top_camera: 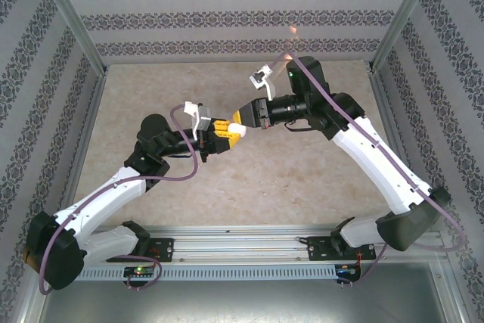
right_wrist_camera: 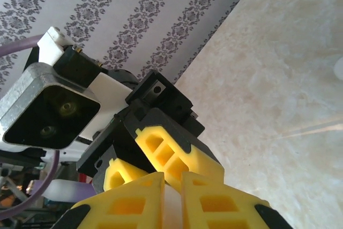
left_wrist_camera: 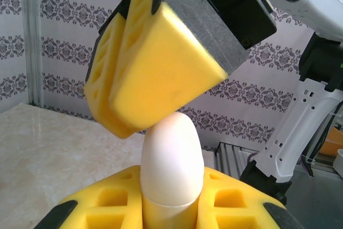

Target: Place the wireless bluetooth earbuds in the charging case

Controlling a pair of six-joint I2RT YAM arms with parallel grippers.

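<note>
Your left gripper [top_camera: 229, 133] and right gripper [top_camera: 244, 122] meet above the marbled table [top_camera: 302, 179].
Left clamps a white charging case [left_wrist_camera: 171, 159]; right's yellow fingers are at its top, the tip in view.

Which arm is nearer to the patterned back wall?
Right. The right arm bends close before the patterned back wall; the left arm lies farther forward, over the table's middle.

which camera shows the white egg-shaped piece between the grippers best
Left wrist: the white egg-shaped piece stands large and centred, its seam visible. Top external gives a small white spot between the left gripper and right gripper; right wrist shows a white sliver between yellow fingers.
</note>
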